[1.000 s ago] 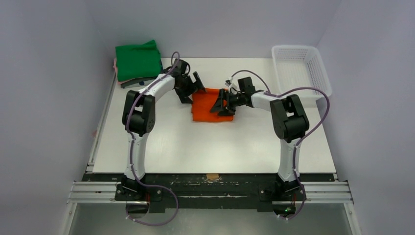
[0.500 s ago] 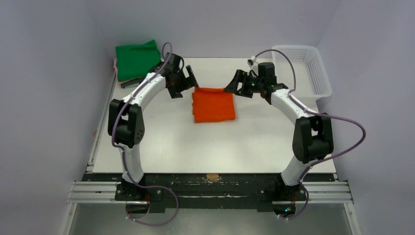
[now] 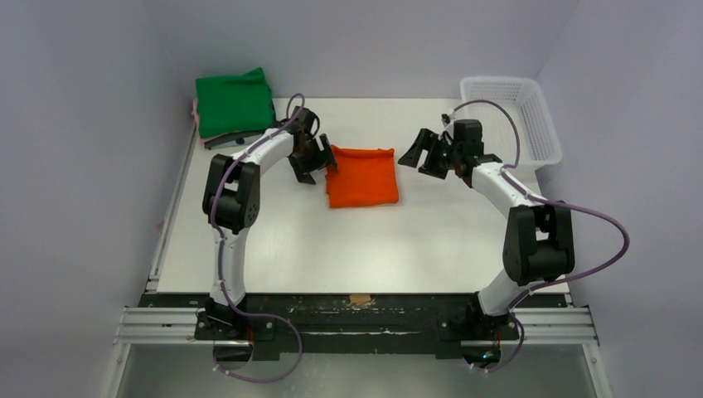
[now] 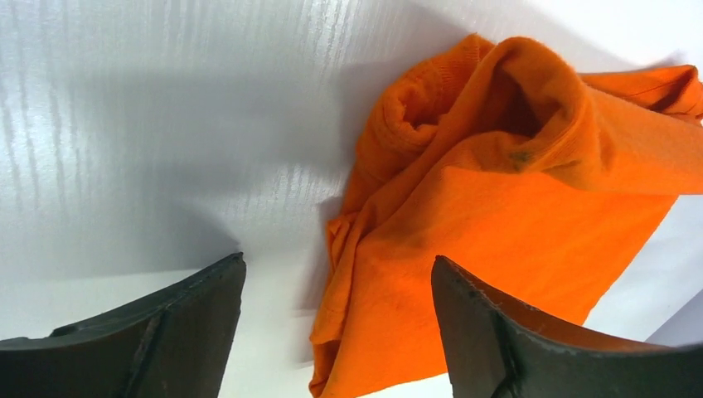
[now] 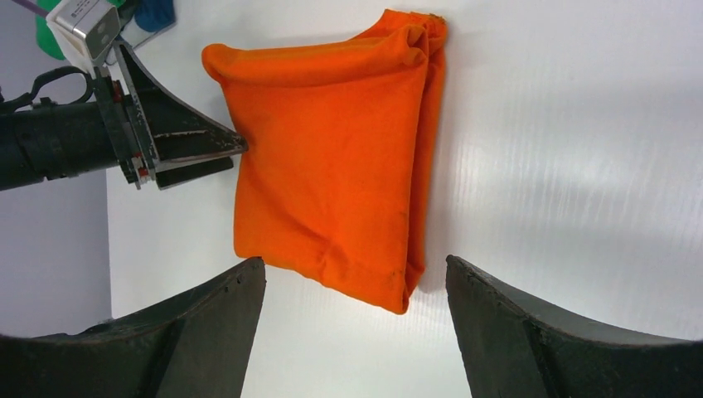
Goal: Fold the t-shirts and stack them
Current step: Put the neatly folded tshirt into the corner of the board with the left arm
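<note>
- the orange t-shirt (image 3: 361,176) lies folded into a rough rectangle on the white table (image 3: 365,249), a little behind the middle and between the two arms.
- its left edge is bunched and rumpled in the left wrist view, with the cloth rolled up in thick folds; the rest lies fairly flat.
- the left gripper (image 3: 317,159) sits just at that left edge, low over the table. its fingers (image 4: 174,332) are spread wide and have hold of nothing. the shirt's edge shows in the gap between them, but i cannot tell whether either finger touches the cloth.
- the right gripper (image 3: 421,154) is to the right of the shirt and apart from it, tips pointing towards it. its fingers (image 5: 530,332) are also wide apart and empty, with the whole folded shirt in its wrist view.
- a folded green t-shirt (image 3: 235,101) tops a stack at the far left corner of the table, well apart from the orange one. a thin pink edge (image 3: 196,110) shows under it.
- a white mesh basket (image 3: 540,124) stands at the far right corner, behind the right arm.
</note>
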Controlling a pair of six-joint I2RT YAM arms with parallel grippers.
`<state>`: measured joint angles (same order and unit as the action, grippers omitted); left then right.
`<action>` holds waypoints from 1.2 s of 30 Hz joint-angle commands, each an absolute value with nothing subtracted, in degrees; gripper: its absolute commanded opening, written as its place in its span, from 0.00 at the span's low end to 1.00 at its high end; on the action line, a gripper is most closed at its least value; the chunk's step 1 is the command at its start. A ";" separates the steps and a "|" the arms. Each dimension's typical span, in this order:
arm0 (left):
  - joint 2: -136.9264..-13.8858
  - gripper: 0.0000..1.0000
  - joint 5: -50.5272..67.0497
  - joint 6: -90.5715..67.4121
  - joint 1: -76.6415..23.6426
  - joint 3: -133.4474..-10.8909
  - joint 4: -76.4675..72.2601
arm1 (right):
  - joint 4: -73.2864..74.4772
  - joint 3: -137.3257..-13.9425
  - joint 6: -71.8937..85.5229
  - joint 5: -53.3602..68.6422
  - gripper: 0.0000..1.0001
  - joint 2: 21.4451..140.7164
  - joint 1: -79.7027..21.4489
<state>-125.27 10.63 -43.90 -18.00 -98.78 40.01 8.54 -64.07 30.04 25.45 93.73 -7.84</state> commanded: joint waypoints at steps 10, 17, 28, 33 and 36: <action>-132.88 0.53 13.34 -46.97 -22.15 -108.00 38.93 | 7.49 -63.93 28.67 23.56 0.79 90.93 -5.12; -136.38 0.00 -0.53 -43.95 -24.26 -122.03 48.20 | 7.88 -63.83 27.84 22.36 0.79 89.72 -3.81; -130.45 0.00 -23.60 -23.10 -20.34 -129.53 39.59 | 8.89 -63.12 25.35 17.14 0.79 88.19 -3.76; -131.69 0.00 -25.27 -20.30 -17.35 -135.14 39.55 | 9.05 -62.89 24.97 15.99 0.79 88.33 -3.71; -132.19 0.00 -25.20 -19.63 -15.11 -136.89 37.52 | 9.09 -62.85 24.88 15.73 0.78 88.78 -3.78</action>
